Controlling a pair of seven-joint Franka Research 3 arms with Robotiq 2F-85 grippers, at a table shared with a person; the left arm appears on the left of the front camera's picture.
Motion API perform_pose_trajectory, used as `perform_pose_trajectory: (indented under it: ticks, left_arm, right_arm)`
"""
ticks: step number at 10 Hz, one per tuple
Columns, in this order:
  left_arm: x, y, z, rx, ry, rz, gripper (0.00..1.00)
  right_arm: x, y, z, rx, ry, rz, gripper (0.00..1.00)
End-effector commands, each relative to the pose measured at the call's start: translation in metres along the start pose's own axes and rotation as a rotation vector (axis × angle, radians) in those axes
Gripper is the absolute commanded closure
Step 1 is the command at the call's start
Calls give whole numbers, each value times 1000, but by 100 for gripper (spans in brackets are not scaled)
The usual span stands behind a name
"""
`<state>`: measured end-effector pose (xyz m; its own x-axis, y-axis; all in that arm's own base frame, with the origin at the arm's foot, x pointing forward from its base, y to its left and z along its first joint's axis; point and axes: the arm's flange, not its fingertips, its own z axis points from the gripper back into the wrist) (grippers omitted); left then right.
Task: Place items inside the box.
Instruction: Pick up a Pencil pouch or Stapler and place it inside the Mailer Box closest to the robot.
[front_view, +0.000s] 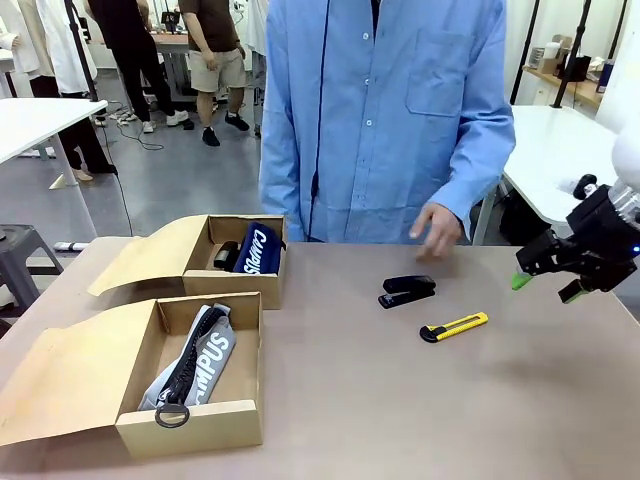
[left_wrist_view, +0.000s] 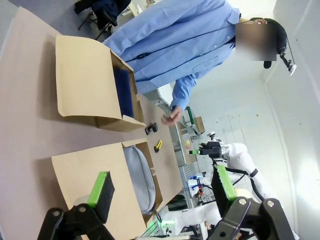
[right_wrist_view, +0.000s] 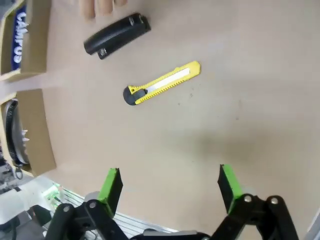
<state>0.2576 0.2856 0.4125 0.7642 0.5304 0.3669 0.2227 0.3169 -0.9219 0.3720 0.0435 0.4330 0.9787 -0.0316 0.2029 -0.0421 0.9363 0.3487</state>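
**Packing stage, partly complete.** On the robot's left side of the table (front_view: 400, 400) we see two open cardboard boxes. The far box (front_view: 230, 286) holds the navy pouch (front_view: 258, 250), with a small black thing (front_view: 226, 255) beside it that we take for a stapler. The near box (front_view: 190, 425) holds the grey pouch (front_view: 205, 355), lettered "CAMPUS". Two items are left on the bare tabletop. These are a black stapler (front_view: 407, 290) and, near it on the robot's side, the yellow-and-black knife (front_view: 454, 327). We judge the task somewhat over half done, with both loose items yet to be boxed.

**Grippers.** The right gripper (front_view: 548, 283) hangs above the table's right side, well apart from the knife. Its jaws are spread and nothing is between them. The left gripper (left_wrist_view: 162, 192) is likewise spread wide and empty, held high on the boxes' side.

**Person.** A hand (front_view: 437, 230) hovers just behind the loose stapler, not touching it.

**Comparison of views.**
- **Front view:** We can read the contents of both boxes and see the gap between the right gripper and the knife.
- **Right wrist view:** Looking down on the table, we see the knife lying at a slant, ahead of the green pads rather than between them.
- **Left wrist view:** We see both box flaps folded outward, with the right arm far beyond them.
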Motion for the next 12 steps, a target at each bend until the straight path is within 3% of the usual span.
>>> perform_pose_trajectory:
  ticks: [1,2,3,4,6,9,12]
  left_arm:
    - [0,-2,-1,-20,-13,-22,0]
    - [0,-2,-1,-20,-13,-22,0]
    - [0,-2,-1,-20,-13,-22,0]
    - [0,-2,-1,-20,-13,-22,0]
    - [0,-2,-1,-20,-13,-22,0]
    - [0,-2,-1,-20,-13,-22,0]
    - [0,-2,-1,-20,-13,-22,0]
  right_arm:
    - [-1,-2,-4,-1,6,-7,0]
    - [-3,-34,0,-19,30,-115,0]
    - [-19,-79,27,40,-25,-149,0]
    - [-38,-122,50,95,-58,-162,0]
    - [-75,-173,70,167,-71,-100,0]
    - [-88,-194,44,188,-59,-172,0]
    - [-78,-184,39,197,-64,-163,0]
